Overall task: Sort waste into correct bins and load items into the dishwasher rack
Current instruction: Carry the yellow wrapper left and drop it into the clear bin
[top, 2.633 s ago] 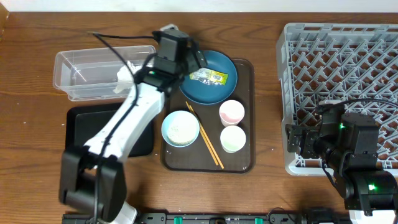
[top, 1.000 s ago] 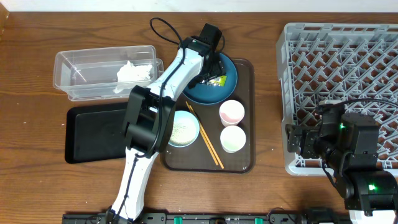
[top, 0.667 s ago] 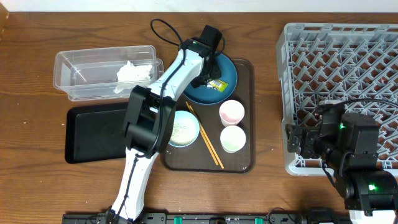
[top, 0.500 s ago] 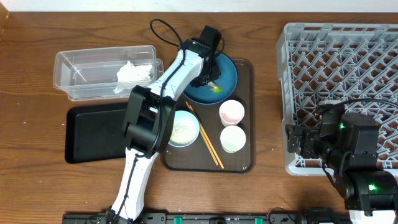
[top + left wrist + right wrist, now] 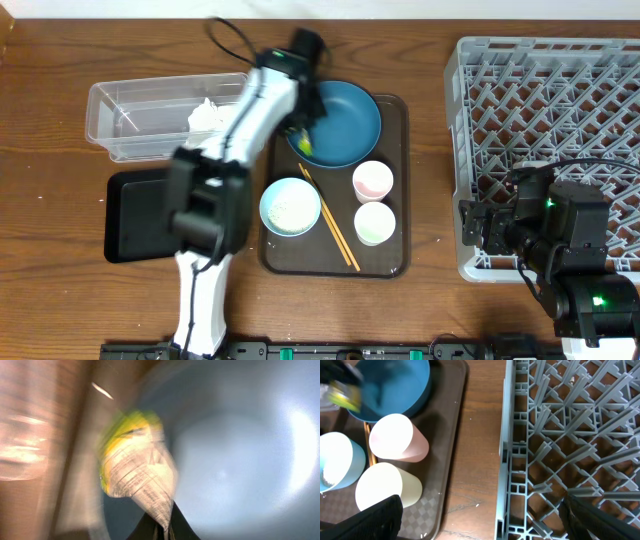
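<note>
My left gripper (image 5: 301,132) is shut on the yellow-green wrapper (image 5: 304,145) and holds it over the left rim of the dark blue plate (image 5: 345,120). In the blurred left wrist view the wrapper (image 5: 137,467) hangs from the closed fingertips (image 5: 172,527) above the plate (image 5: 240,460). Crumpled tissue (image 5: 208,115) lies in the clear tub (image 5: 140,120), and the black tray (image 5: 140,215) sits in front of it. My right gripper (image 5: 482,520) stands open at the left edge of the grey rack (image 5: 570,435), holding nothing.
On the brown serving tray (image 5: 395,260) are a light blue bowl (image 5: 290,207) with rice grains, a pink cup (image 5: 372,181), a pale green cup (image 5: 375,223) and chopsticks (image 5: 330,220). The rack (image 5: 560,100) fills the right side of the table.
The left gripper has shut on the wrapper, lifted it off the plate's middle and swung left toward the plate's rim. The right arm has not moved.
</note>
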Available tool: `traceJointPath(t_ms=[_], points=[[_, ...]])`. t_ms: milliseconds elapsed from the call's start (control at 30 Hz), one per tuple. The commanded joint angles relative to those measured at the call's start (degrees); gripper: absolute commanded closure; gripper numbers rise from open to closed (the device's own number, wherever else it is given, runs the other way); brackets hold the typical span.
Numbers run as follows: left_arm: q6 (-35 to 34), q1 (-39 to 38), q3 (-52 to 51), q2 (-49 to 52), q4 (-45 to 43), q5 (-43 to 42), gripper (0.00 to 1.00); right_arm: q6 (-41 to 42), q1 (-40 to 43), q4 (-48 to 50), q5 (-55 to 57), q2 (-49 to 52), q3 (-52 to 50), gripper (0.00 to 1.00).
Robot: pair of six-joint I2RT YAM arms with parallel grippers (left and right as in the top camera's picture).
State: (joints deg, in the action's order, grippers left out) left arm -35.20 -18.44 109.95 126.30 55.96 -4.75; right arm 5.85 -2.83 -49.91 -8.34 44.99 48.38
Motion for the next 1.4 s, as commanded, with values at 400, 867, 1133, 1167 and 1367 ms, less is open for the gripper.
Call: traceJointPath(t_ms=[400,867,1133,1167,1367], points=[[14.19,18.01,0.35,-15.37,2.49,6.54,0.93,-0.55,-0.24,-0.07,-0.04,-0.09,1.07,0.01],[18.32,22.34,0.33,-14.29,1.01,6.95,0.32,-0.55,-0.24,-0.13,-0.04,-0.09,1.07,0.01],[18.51,21.81,0.31,-20.22,5.62,6.93,0.28,-0.57,-0.24,-0.37,-0.02,-0.09,1.07,0.01],[18.62,21.46,0.33,-21.33,7.48,6.93,0.28,-0.57,-0.24,-0.37,-0.04,-0.09,1.07,0.01],[21.44,19.47,0.31,-24.63,22.49,6.82,0.25,-0.57,-0.24,-0.50,-0.04,-0.09,1.07,0.01]])
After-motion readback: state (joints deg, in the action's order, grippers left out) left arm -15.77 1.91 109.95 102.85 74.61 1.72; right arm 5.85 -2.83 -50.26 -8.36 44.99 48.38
